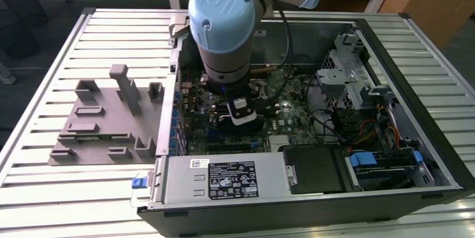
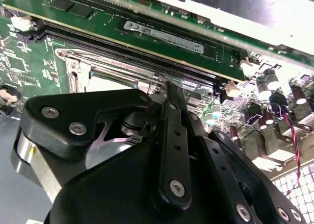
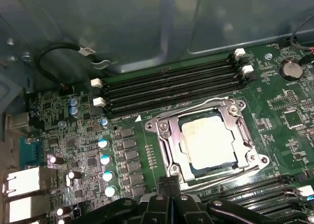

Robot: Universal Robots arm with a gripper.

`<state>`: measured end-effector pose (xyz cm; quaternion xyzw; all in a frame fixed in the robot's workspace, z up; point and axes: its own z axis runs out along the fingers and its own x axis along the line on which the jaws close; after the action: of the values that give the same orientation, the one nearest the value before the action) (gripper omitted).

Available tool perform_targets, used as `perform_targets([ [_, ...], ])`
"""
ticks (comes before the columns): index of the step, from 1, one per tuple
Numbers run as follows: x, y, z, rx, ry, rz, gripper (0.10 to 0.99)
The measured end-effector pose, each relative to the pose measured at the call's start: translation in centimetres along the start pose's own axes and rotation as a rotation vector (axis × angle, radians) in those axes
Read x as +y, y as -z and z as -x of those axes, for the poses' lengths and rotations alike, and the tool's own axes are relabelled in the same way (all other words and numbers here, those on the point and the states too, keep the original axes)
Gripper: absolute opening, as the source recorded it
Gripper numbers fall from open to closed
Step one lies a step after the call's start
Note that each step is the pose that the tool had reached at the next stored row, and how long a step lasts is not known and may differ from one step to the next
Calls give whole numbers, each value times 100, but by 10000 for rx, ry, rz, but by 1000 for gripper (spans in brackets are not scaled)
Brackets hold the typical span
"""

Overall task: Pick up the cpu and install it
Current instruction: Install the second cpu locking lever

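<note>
In the socket frame (image 3: 208, 138) lies the cpu (image 3: 208, 141), just beyond the closed, empty gripper (image 3: 169, 197).

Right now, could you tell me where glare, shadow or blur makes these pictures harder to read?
In the first wrist view, glare whitens the cpu lid in its socket, and the case wall behind is softly blurred. In the second wrist view, the tool's black body is close and dark, and a bright strip beyond the memory stick is blown out. In the exterior view, the arm shades the motherboard.
</note>
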<state>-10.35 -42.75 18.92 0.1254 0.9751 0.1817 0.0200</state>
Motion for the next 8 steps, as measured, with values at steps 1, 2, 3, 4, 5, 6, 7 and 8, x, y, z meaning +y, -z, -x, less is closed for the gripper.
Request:
perform_targets([
  [1, -1, -4, 0, 2, 0, 11, 106],
  [2, -3, -8, -1, 3, 0, 16, 106],
  [3, -6, -13, -1, 5, 0, 23, 106],
  [4, -9, -21, -2, 5, -1, 30, 106],
  [5, -12, -29, -4, 6, -1, 37, 106],
  [6, -16, -36, -6, 9, -3, 36, 106],
  [7, -19, -42, -8, 10, -4, 37, 106],
  [8, -20, -42, -8, 11, -3, 36, 106],
])
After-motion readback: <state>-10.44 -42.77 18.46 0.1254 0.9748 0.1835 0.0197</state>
